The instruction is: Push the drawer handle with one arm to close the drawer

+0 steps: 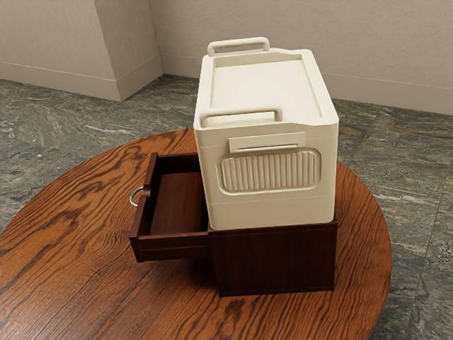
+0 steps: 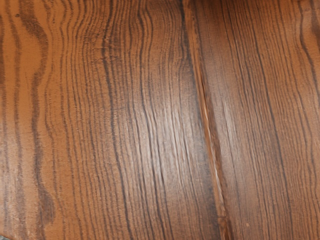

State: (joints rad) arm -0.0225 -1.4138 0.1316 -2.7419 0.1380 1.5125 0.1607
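Approach stage, as judged from the open drawer (image 1: 173, 245): it extended from the dark cabinet (image 1: 274, 259) toward the exterior view's left, with its handle (image 1: 131, 196) on the face farthest from that cabinet. The next move called for setting the gripper against the handle and pushing straight toward the cabinet. The wrist camera faced the table (image 2: 125, 125); the handle's bearing from the gripper could not be told, nor whether the gripper was open or closed.

wooden tabletop (image 2: 125, 125), dark wavy grain, pale sheen, one lengthwise seam (image 2: 207, 125)
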